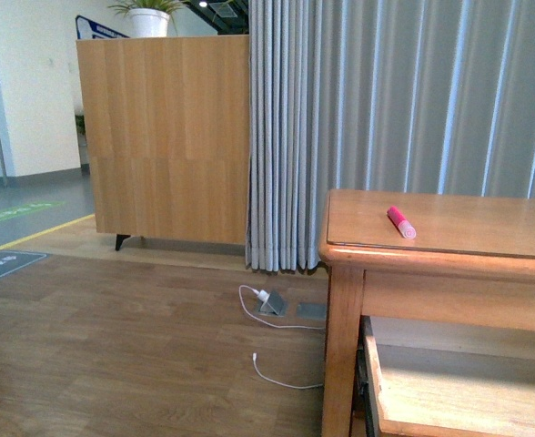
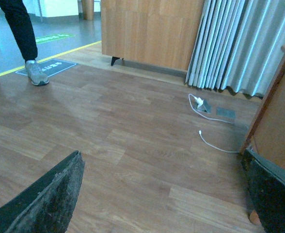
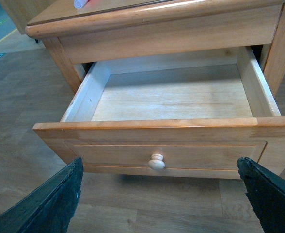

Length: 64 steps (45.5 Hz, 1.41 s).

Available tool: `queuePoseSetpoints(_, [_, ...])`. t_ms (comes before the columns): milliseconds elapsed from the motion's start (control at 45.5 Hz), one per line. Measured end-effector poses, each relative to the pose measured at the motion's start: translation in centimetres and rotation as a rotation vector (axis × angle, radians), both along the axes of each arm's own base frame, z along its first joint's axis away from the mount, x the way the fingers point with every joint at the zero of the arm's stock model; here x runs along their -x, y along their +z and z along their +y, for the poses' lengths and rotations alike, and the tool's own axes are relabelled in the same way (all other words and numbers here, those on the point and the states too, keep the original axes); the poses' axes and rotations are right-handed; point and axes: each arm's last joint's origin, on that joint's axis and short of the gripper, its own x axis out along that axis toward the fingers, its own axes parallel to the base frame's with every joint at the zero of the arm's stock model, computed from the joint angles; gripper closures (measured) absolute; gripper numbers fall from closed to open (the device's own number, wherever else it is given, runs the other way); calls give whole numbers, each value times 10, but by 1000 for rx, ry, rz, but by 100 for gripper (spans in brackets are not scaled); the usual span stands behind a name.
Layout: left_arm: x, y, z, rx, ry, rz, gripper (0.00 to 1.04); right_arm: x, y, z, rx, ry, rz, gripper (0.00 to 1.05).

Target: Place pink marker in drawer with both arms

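The right claw [image 3: 159, 206] hangs spread wide and empty just in front of the drawer [image 3: 147, 124]. The left claw [image 2: 162, 208], equally wide and empty, faces the floor [image 2: 133, 145] off to the drawer's side. The pink marker [image 1: 401, 222] lies on the dresser top [image 1: 486, 232] above the drawer. Stubby, round, smooth plastic on glossy varnished wood, it could roll at a nudge or slip from the rough dark fingers [image 3: 50, 204] and fall past the drawer. The drawer stands open, with pale bare boards inside and a round knob [image 3: 156, 161] on its front.
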Motion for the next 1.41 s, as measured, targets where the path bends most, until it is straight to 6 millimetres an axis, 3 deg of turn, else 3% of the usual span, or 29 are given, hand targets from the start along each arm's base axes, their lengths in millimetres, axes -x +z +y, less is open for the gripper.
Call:
queuePoseSetpoints(110, [-11,3,-11,11,-56,42,6,0,0,0,0,0,0,8])
queuePoseSetpoints(352, [-63,52,-29,-19,-266,57,6,0,0,0,0,0,-1,8])
queuePoseSetpoints(528, [-115,75,-50,-82,-373,65,6,0,0,0,0,0,-1,8])
queuePoseSetpoints(726, [-168,84,-79,-115,-462,92,6,0,0,0,0,0,-1,8])
queuePoseSetpoints(858, [-215,93,-109,-131,-529,103,6,0,0,0,0,0,-1,8])
queuePoseSetpoints(1121, [-273,107,-161,-132,-618,90,6,0,0,0,0,0,-1,8])
queuePoseSetpoints(1407, [-333,105,-231,-109,-721,113,6,0,0,0,0,0,-1,8])
